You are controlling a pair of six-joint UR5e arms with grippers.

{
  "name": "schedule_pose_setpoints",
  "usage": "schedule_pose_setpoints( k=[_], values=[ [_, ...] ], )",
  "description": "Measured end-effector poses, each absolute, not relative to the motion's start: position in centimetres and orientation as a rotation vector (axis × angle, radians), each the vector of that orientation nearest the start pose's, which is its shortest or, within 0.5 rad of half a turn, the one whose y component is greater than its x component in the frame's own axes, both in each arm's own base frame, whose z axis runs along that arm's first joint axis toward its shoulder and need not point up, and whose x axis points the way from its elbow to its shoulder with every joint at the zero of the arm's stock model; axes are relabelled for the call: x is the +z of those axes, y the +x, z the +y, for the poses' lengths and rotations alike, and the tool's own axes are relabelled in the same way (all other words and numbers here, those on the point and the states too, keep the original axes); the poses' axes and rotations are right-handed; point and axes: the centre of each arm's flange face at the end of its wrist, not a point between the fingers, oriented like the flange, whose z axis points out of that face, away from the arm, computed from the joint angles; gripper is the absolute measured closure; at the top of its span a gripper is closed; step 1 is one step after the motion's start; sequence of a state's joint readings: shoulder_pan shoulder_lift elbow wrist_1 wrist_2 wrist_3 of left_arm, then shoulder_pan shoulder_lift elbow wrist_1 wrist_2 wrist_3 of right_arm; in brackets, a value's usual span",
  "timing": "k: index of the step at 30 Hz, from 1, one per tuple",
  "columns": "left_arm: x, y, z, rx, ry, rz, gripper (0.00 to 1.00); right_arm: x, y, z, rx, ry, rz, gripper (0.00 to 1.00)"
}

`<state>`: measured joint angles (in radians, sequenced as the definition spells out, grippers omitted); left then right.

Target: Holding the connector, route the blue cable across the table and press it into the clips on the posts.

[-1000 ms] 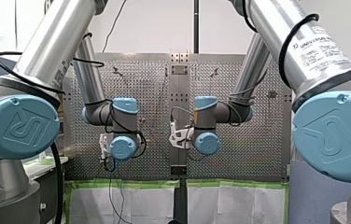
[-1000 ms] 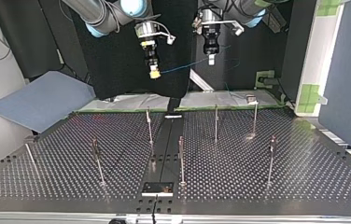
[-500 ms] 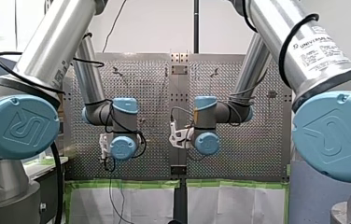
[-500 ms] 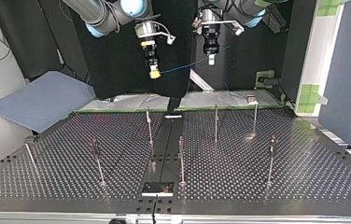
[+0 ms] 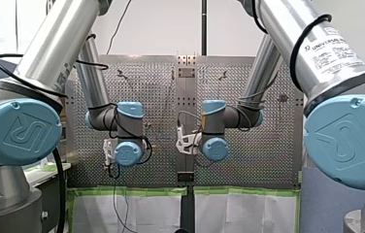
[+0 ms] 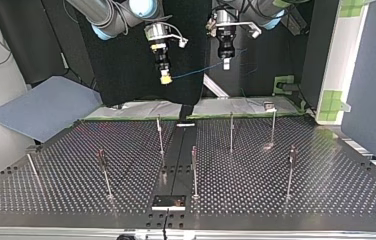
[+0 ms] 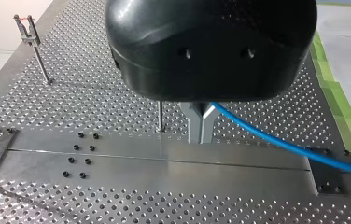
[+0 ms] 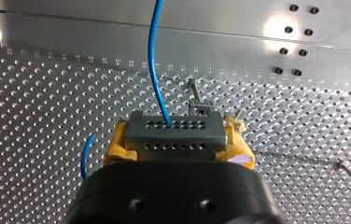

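Thin upright metal posts (image 6: 194, 170) stand spread across the perforated metal counter (image 6: 286, 195). A smooth strip (image 6: 177, 155) crosses its middle, and a small flat plate (image 6: 168, 201) lies at one edge.

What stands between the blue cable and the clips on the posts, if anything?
Nothing visible does. The thin blue cable hangs in the air between my right gripper, whose jaws hold the grey multi-hole connector, and my left gripper. Only open space lies between it and the thin metal posts on the perforated metal table below.
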<state>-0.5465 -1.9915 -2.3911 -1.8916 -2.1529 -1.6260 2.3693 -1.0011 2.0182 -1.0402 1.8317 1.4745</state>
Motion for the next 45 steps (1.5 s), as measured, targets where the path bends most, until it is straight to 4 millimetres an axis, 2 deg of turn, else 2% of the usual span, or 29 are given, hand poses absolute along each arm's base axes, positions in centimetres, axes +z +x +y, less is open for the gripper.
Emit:
schedule_pose_setpoints(
  k=[45],
  values=[
    [8.17, 29.0, -26.14, 0.009, -0.065, 1.597, 1.0, 8.91, 45.74, -29.53, 1.542, 1.593, -0.811, 1.0]
  ],
)
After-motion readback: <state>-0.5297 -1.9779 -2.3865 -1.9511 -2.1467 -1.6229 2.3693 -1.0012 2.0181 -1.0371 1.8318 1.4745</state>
